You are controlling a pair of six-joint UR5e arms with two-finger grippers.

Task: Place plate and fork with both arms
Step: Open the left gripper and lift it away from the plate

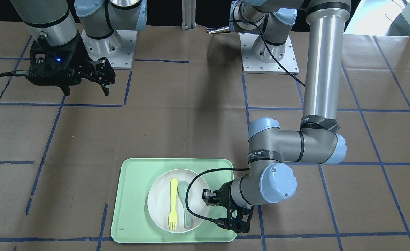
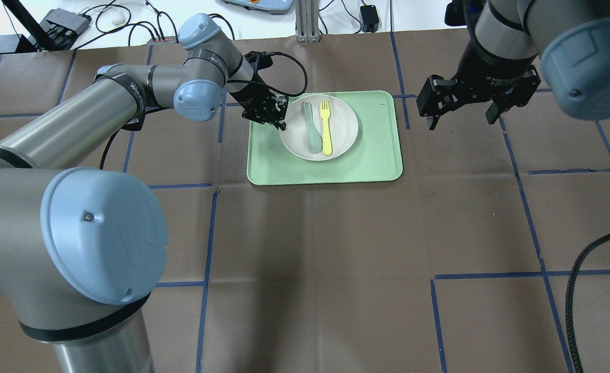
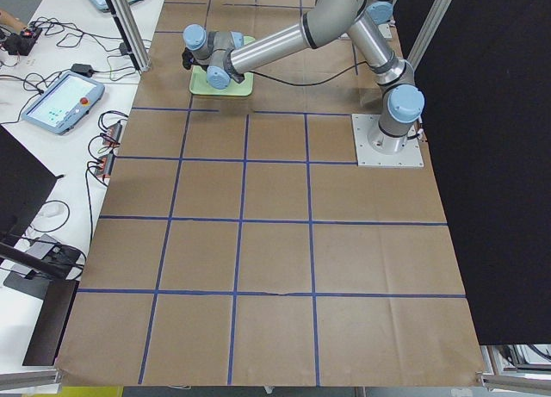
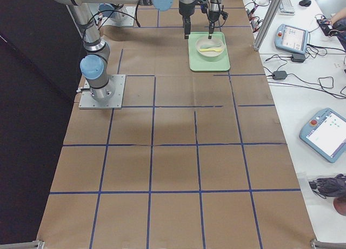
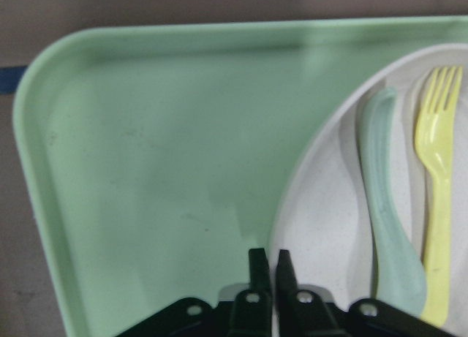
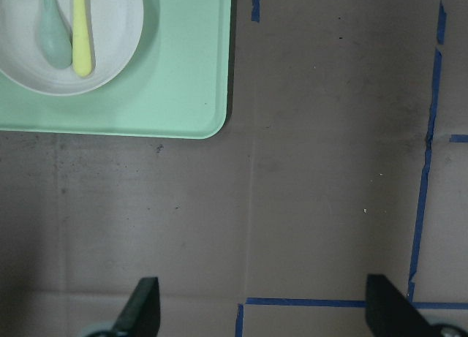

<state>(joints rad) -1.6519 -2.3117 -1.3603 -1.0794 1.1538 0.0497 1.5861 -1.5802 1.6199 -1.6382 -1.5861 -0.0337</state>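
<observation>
A brown paper-covered table (image 2: 310, 259), marked into squares by blue tape, is being shown from several sides. A pale-green tray (image 2: 377, 160) is lying on it, across the table from the robot's bases.

The plate (image 2: 345, 129) is resting inside the tray. The fork (image 2: 326, 127) is lying in the plate with its tines pointed away from the robot. A grey-green spoon (image 2: 311, 129) is laid alongside it, on the side nearer the left gripper.

The left gripper (image 5: 270, 258) is being held low at the plate's rim, on the robot's left side of the plate. In the left wrist view its fingers (image 5: 257, 260) are drawn almost together, and the rim is being pinched in the thin slit between them. The plate is sitting flat on the tray.

The right gripper (image 2: 460, 116) is being held above bare table, to the right of the tray and well apart from the plate. Its fingers (image 6: 142, 308) are spread wide, with only brown paper seen between them. A blue light (image 1: 57, 60) is glowing on its black body.

A black strap (image 1: 260, 153) is wrapped around the left arm (image 1: 321, 69) near the wrist. White lettering is printed on it: "SEED" can be read, and the characters after it are too small to make out. White print on the right gripper's body is too small to read.
</observation>
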